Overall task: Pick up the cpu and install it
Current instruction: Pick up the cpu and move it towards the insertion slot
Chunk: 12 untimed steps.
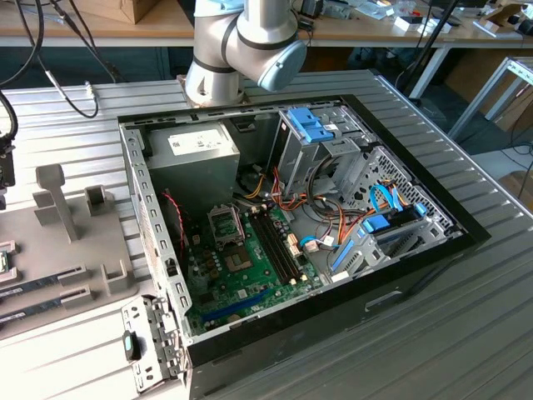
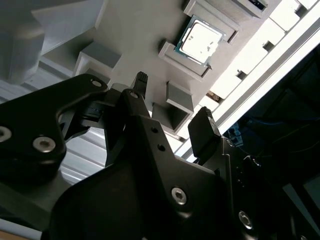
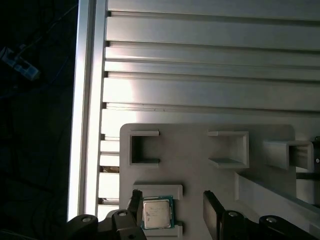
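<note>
The cpu (image 3: pixel 156 212) is a small square chip with a silvery top and a thin green rim. It lies flat in a recess of the grey fixture plate (image 3: pixel 190 145). In the second wrist view the cpu (image 2: pixel 200 41) sits beyond the black fingertips (image 2: pixel 141 80). My gripper (image 3: pixel 172 207) hovers over the plate, open, with nothing held. In the first wrist view the chip lies between the two fingers, closer to one of them. In the exterior view the open computer case (image 1: pixel 416 275) holds the green motherboard (image 1: pixel 250 271) with its metal-framed socket (image 1: pixel 226 223).
The fixture plate (image 1: pixel 75 242) lies at the exterior view's left, with memory sticks (image 1: pixel 50 279) in slots and upright posts (image 1: pixel 54 196). A power supply (image 1: pixel 191 154), drive cages (image 1: pixel 321 137) and loose cables (image 1: pixel 333 225) fill the case. The ribbed table's edge (image 3: pixel 85 125) runs close to the plate.
</note>
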Motion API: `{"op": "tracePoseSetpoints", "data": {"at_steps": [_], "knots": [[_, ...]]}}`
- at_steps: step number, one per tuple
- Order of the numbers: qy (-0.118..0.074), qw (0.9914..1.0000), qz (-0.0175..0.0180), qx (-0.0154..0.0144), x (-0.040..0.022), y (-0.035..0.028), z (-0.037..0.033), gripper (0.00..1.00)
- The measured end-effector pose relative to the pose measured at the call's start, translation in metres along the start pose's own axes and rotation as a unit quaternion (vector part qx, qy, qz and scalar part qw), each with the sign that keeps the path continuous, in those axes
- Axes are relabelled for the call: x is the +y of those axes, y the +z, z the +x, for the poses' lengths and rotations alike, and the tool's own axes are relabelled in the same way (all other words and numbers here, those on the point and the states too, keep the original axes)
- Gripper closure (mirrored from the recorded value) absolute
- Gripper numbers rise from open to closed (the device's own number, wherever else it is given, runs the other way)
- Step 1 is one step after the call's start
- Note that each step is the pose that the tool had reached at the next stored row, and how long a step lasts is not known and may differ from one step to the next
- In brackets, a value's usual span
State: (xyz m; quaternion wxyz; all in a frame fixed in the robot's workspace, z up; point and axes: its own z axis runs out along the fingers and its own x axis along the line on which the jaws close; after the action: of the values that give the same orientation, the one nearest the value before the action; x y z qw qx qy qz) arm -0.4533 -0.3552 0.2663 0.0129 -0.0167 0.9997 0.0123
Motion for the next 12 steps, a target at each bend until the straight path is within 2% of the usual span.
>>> {"op": "tracePoseSetpoints", "data": {"at_steps": [12], "knots": [[0.0,1.0,0.0,0.0,-0.0019,0.002,0.0001,0.4]]}}
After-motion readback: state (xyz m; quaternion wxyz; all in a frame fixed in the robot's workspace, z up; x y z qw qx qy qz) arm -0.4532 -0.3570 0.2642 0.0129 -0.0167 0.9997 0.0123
